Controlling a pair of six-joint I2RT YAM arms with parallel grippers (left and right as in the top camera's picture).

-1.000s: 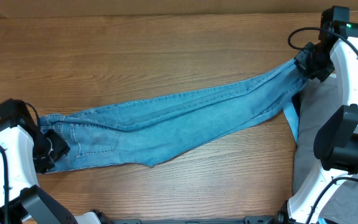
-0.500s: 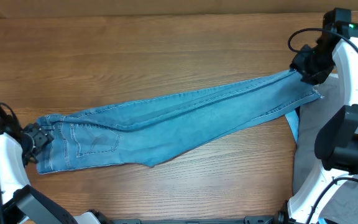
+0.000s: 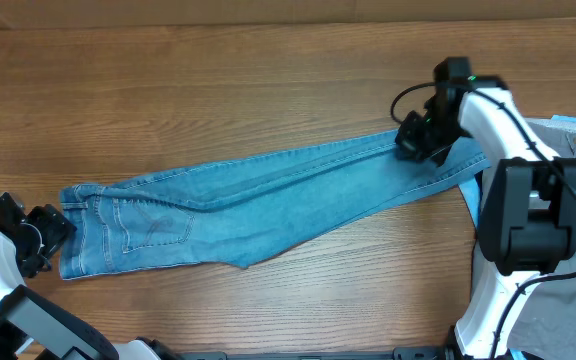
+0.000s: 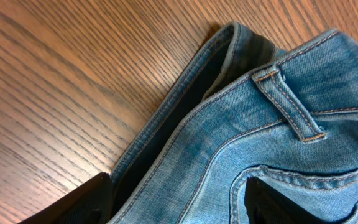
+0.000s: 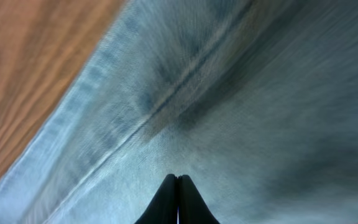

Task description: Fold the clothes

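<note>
The light-blue jeans (image 3: 268, 195) lie stretched across the table, waistband at the left and ankles at the right. My left gripper (image 3: 43, 235) is open at the waistband end. In the left wrist view its two fingers straddle the waistband and a belt loop (image 4: 288, 106) without closing on them. My right gripper (image 3: 420, 138) is shut over the jeans' leg near the ankle end. In the right wrist view its fingertips (image 5: 178, 180) are pressed together against blurred denim (image 5: 229, 93). The ankle hems are hidden under the right arm.
Grey trousers (image 3: 568, 150) lie at the table's right edge beside the right arm. A strip of a bright blue item (image 3: 471, 200) shows under them. Bare wooden table (image 3: 218, 90) lies behind and in front of the jeans.
My right gripper has moved left and toward the middle. My left gripper has drawn back left off the waistband.
</note>
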